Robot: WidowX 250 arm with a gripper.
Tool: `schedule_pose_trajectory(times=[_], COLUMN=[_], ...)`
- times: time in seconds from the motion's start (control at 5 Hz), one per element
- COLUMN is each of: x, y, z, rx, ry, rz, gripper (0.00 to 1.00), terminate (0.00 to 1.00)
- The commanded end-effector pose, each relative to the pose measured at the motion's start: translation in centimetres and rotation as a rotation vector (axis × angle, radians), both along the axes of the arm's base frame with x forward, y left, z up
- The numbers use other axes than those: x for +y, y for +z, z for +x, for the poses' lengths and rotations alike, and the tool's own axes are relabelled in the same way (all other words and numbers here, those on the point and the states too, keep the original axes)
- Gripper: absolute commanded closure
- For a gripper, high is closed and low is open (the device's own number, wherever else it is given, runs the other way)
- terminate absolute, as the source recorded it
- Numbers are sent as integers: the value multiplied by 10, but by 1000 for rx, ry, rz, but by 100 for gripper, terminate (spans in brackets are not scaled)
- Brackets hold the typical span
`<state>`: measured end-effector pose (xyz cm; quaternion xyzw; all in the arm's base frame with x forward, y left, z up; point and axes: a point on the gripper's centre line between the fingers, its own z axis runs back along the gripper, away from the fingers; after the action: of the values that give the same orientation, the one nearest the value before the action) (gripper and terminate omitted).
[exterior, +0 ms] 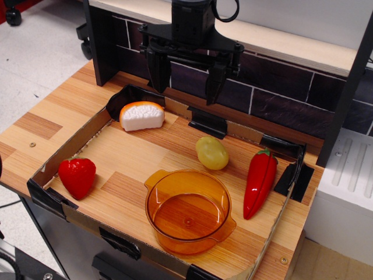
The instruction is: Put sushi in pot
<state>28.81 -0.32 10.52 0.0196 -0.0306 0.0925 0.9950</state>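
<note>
The gripper (185,87) hangs at the far side of the wooden surface (52,122), and its fingers (157,73) are spread wide with nothing between them. The sushi (141,116) lies in the far left corner of the cardboard tray (76,143), just near-left of the fingers. The pot (189,211) stands empty at the near middle, well apart from the sushi, between a strawberry (77,177) on the left and a red pepper (259,182) on the right, with a yellow-green round toy (211,153) just behind it.

white sushi (142,116) wedge with orange top at back left, empty amber pot (187,211) upright at front
</note>
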Motion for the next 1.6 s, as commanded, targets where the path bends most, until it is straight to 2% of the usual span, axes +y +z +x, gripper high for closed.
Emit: schedule_pose_trajectory(times=[0.0, 0.2, 0.4, 0.6, 0.8, 1.2, 1.4], x=[0, 16, 35, 57, 81, 86, 84], y=[0, 14, 16, 7, -7, -31, -42], z=[0, 4, 9, 17, 28, 20, 14], rx=[0, -36, 1, 80, 141, 109, 68], ry=[0, -239, -486, -731, -905, -1017, -1042], rz=[0, -61, -125, -140, -98, -33, 8], gripper=[0, 0, 0, 0, 0, 0, 0], terminate=[0, 0, 0, 0, 0, 0, 0])
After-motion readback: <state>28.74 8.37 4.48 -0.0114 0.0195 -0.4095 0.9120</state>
